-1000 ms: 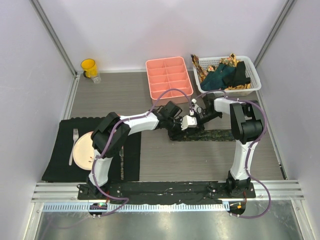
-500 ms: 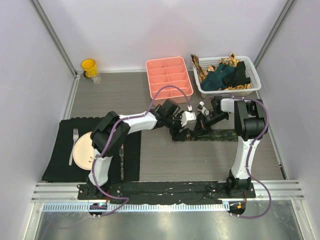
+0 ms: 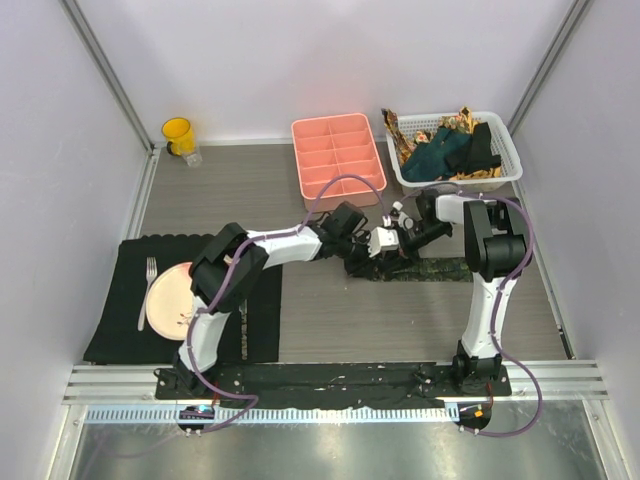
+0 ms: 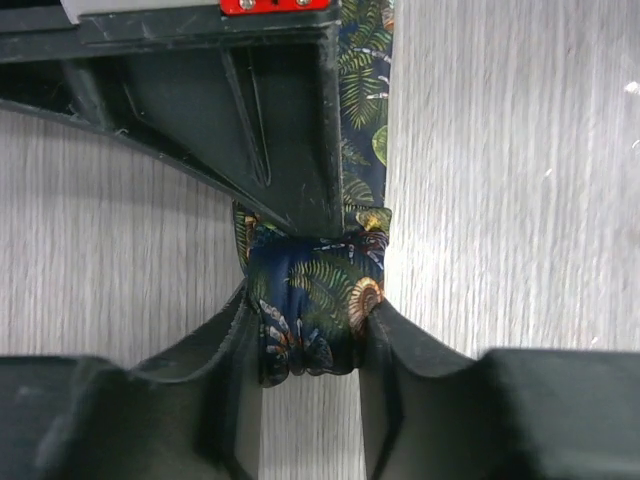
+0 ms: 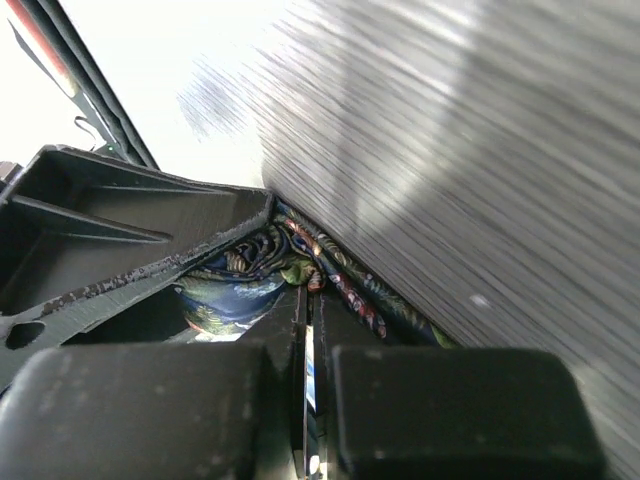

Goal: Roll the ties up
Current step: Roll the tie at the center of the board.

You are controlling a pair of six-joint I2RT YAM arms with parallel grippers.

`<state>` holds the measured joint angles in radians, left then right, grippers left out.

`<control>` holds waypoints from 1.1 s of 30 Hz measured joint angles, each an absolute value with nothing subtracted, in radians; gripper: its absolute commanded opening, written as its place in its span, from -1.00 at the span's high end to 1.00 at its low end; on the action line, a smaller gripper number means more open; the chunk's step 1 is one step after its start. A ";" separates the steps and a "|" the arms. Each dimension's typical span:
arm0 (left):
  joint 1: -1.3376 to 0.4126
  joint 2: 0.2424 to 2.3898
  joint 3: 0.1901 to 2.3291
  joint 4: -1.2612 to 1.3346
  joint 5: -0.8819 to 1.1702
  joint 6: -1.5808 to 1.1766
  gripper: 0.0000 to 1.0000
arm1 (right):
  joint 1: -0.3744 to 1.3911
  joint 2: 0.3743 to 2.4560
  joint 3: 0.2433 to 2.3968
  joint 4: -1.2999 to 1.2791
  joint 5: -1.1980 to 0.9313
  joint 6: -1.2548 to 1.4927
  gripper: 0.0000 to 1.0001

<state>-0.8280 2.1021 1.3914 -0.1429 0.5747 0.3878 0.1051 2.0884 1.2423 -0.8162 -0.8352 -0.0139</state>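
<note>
**Dark patterned tie (image 3: 440,268): rolled end in the left arm's pinch, flat tail running off to the right**

The tie lies mid-table with its long axis roughly parallel to the near edge. Its rolled end (image 4: 310,310) is on the left, and the unrolled strip stretches toward the right arm's side. The left gripper (image 4: 310,335) pinches the roll from both sides, a finger against each end of the bundle. From that hand the flat fabric leads straight ahead, so I judge the roll has to travel along that line.

The right gripper (image 5: 305,335) has its fingers pressed together and sits low on the strip just beyond the roll, right in the roll's path. Whether it nips any cloth I cannot tell.

Both arms meet at the roll, but only the left one has hold of it. The white basket (image 3: 510,152) with the other ties (image 3: 445,150) and the pink tray (image 3: 338,155) stand behind, well apart from the work
</note>
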 measured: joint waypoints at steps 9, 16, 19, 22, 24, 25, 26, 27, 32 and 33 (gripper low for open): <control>-0.830 2.022 1.296 -0.157 0.479 0.471 0.63 | 0.153 2.091 1.287 -0.837 -0.848 -0.022 0.23; -0.834 2.017 1.301 -0.176 0.442 0.490 0.50 | 0.096 2.034 1.285 -0.892 -0.878 -0.063 0.08; -0.839 2.017 1.308 -0.189 0.428 0.492 0.49 | 0.113 2.023 1.285 -0.893 -0.914 -0.054 0.07; -0.841 2.017 1.313 -0.200 0.419 0.495 0.47 | 0.144 2.023 1.280 -0.876 -0.944 -0.028 0.07; -0.842 2.017 1.314 -0.203 0.415 0.498 0.42 | 0.163 2.023 1.280 -0.860 -0.950 -0.007 0.13; -0.843 2.017 1.314 -0.204 0.414 0.499 0.40 | 0.171 2.023 1.280 -0.854 -0.949 0.001 0.18; -0.843 2.017 1.314 -0.204 0.414 0.500 0.35 | 0.178 2.023 1.280 -0.848 -0.945 0.004 0.25; -0.843 2.017 1.315 -0.204 0.413 0.500 0.33 | 0.183 2.023 1.280 -0.844 -0.936 0.008 0.50; -0.844 2.017 1.319 -0.213 0.407 0.504 0.00 | 0.179 2.037 1.280 -0.846 -0.907 0.024 0.99; -0.845 2.017 1.319 -0.212 0.407 0.505 -0.06 | 0.176 2.038 1.280 -0.847 -0.904 0.025 0.98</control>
